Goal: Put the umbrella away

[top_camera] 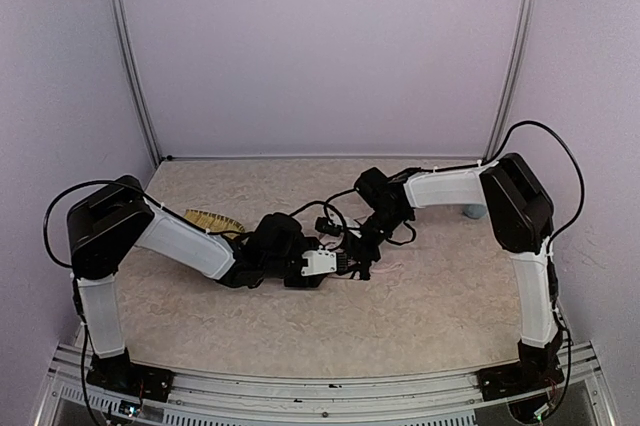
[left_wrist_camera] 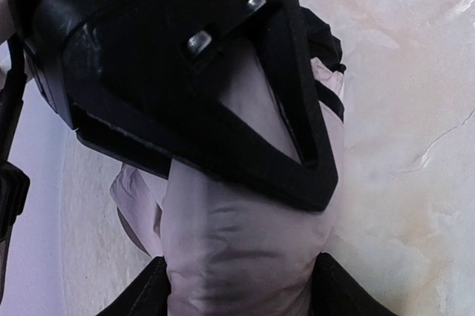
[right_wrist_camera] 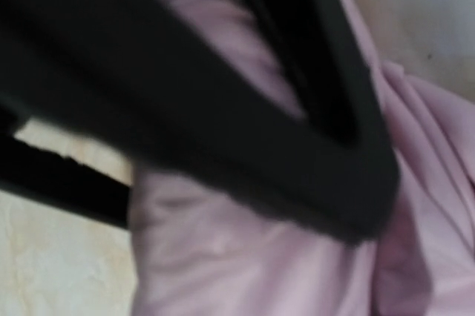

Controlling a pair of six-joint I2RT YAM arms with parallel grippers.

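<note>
pale lilac walls close in a marbled beige desk, seen from above. two white-and-black arms reach in from the near edge and meet at the middle of the desk. the left gripper and the right gripper are nearly touching there, tangled among black cables. a yellow woven tray lies on the desk behind the left arm's forearm, partly hidden by it.

from above, the umbrella is almost wholly hidden under the two grippers at the centre of the desk. the left wrist camera shows it closely. the umbrella is a bundle of thin, wrinkled pale pink fabric lying on the desk. the bundle runs up from between the left arm's own fingers. these fingers sit at the bottom edge of the view, one on each side. the fabric fills the gap and touches both, and the left fingers are closing around the bundle. farther up, a large black triangular finger frame with two screws lies across the fabric, and pink cloth shows through its hollow. it seems to belong to the other arm.

the right wrist view is blurred and very close. it shows the umbrella as folds of pink fabric filling most of the frame. dark bars cross over the fabric. i cannot tell whether the right fingers are open or closed on the cloth.
</note>
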